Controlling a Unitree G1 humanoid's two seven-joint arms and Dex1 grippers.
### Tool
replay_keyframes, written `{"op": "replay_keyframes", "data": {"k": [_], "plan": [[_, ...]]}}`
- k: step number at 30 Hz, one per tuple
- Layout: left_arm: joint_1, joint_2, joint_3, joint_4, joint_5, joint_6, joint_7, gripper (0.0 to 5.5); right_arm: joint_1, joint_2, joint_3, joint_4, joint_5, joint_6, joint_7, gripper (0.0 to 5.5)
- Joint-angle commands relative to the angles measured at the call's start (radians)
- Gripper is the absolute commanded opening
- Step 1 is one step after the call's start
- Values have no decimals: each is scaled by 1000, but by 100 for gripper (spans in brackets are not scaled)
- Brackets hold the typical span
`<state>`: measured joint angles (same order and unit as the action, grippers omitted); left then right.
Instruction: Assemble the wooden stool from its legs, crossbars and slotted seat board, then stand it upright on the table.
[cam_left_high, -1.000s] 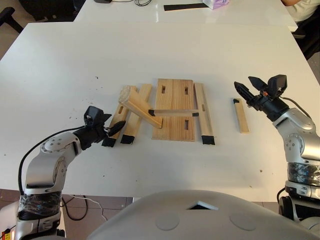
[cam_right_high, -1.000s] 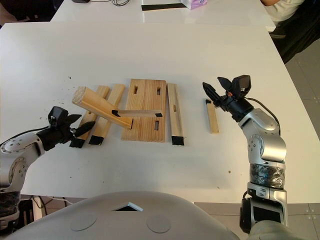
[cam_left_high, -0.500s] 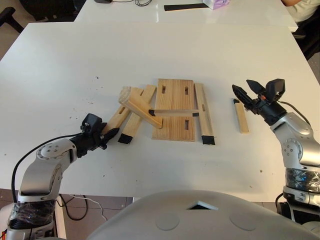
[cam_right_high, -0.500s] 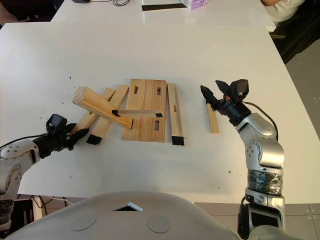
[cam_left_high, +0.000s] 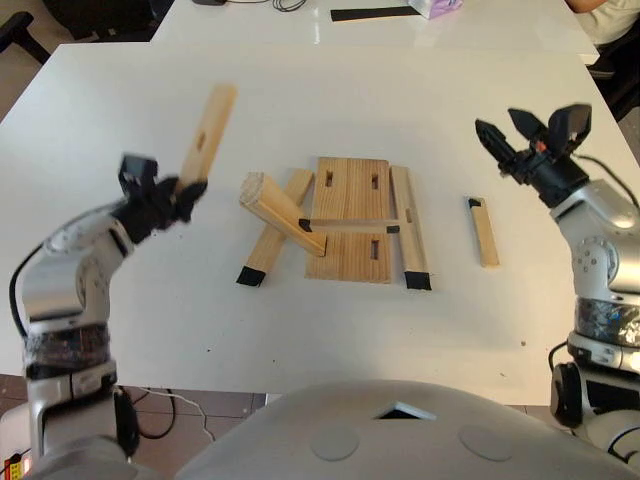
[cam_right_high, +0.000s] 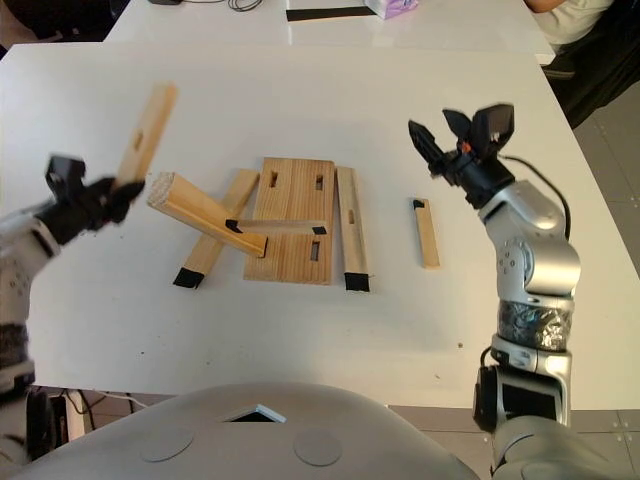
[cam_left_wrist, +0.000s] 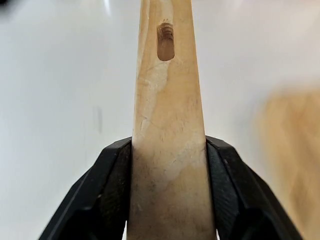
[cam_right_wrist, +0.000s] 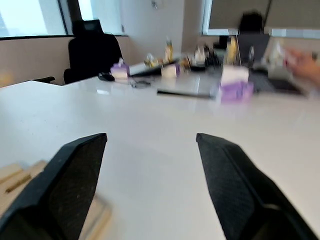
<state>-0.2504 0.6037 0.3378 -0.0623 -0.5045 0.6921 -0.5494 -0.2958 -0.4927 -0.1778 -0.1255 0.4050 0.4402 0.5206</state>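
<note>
My left gripper (cam_left_high: 183, 193) is shut on a wooden leg (cam_left_high: 207, 131), held raised and tilted above the table's left side; the left wrist view shows the leg (cam_left_wrist: 169, 125) clamped between both fingers, its slot facing the camera. The slotted seat board (cam_left_high: 349, 217) lies flat mid-table. A thick leg (cam_left_high: 281, 213) stands in a board slot beside a flat leg (cam_left_high: 274, 228) at the board's left. A thin crossbar (cam_left_high: 345, 224) lies over the board. Another leg (cam_left_high: 408, 226) lies along the board's right edge. A short crossbar (cam_left_high: 483, 231) lies farther right. My right gripper (cam_left_high: 528, 135) hangs open above the table, beyond that crossbar.
The white table (cam_left_high: 300, 110) has wide bare room at the back and on the left. A second table behind carries a black strip (cam_left_high: 372, 13) and a purple box (cam_left_high: 437, 7).
My left gripper took hold of the leftmost leg and lifted it up and away to the left. My right gripper rose and moved back from the short crossbar, still open.
</note>
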Motion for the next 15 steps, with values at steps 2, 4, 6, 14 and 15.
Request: {"op": "replay_keyframes", "data": {"k": [2,4,6,14,15], "plan": [[-327,-137,54,-13,-174,-10,77,199,-385,-20,186,78,-156,5,22,330],[-409,-176,66,-23,-238,-7,96,199,-544,36,148,176,-133,28,-38,330],[-461,-198,54,-39,-275,-12,93,199,-636,78,104,229,-88,11,-54,330],[-466,-168,1,-145,-470,66,-74,199,-787,155,-4,279,300,385,124,330],[-458,-155,-3,-152,-484,75,-102,199,-810,151,-9,286,340,421,156,330]]}}
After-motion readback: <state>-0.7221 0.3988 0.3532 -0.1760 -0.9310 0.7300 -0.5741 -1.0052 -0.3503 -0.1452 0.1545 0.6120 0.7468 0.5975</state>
